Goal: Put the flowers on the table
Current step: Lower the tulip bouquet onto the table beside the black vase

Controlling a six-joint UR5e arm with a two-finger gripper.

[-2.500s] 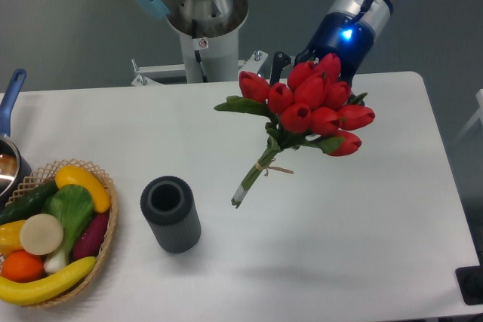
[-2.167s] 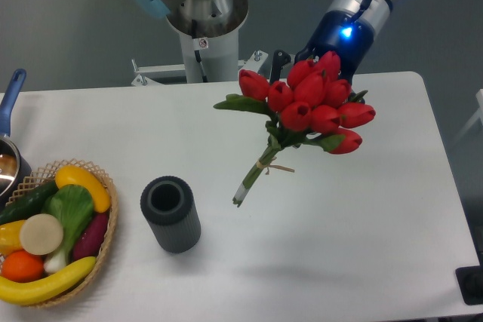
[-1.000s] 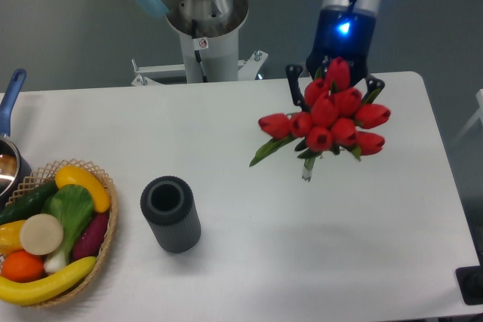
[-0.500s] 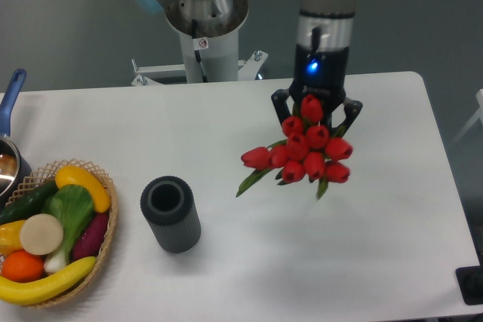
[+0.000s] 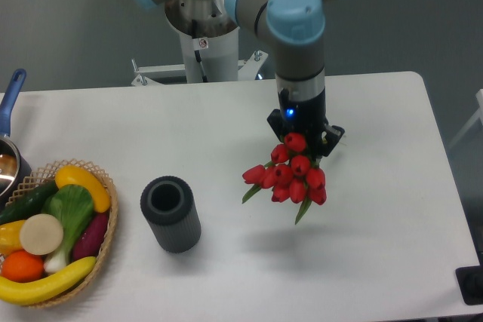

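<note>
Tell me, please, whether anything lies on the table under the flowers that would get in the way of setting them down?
Nothing visible does. The gripper holds the flowers above a bare patch of the table. The dark cylinder and the fruit basket sit well off toward the left edge of the picture.

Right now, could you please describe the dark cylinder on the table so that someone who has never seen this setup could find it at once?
Start at the white table and find the wicker basket of fruit and vegetables at its left edge. Just right of the basket stands the dark cylinder, upright, its open top facing up. It is the only dark grey, ribbed, hollow tube there, unlike the colourful produce and the red flowers held farther right by the gripper.
</note>
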